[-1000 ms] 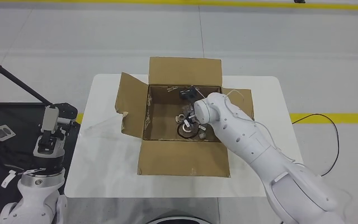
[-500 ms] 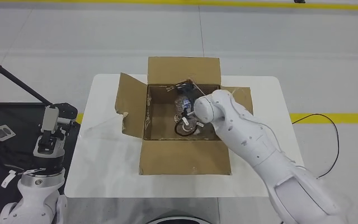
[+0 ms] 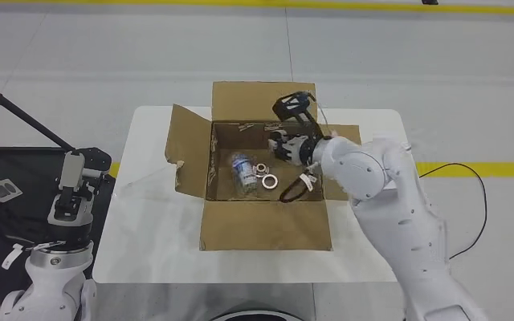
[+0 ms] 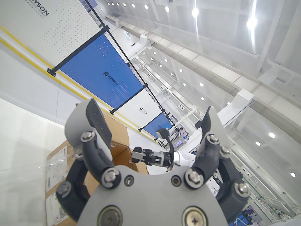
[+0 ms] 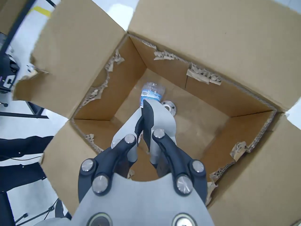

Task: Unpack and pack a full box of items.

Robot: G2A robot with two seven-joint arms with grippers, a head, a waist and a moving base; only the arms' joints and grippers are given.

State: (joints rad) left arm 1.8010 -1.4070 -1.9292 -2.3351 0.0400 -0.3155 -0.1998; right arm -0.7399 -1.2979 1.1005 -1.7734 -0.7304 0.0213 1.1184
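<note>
White desk on a grey hall floor.
Open cardboard box holds a bottle and metal flanges; right end effector pinched together above them, left end effector (aimed ceilingward) spread apart.

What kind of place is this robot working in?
Likely a big industrial hall or robot test lab: a high ceiling with rows of lights, partition panels, and yellow floor lines near the white table holding the box.
</note>
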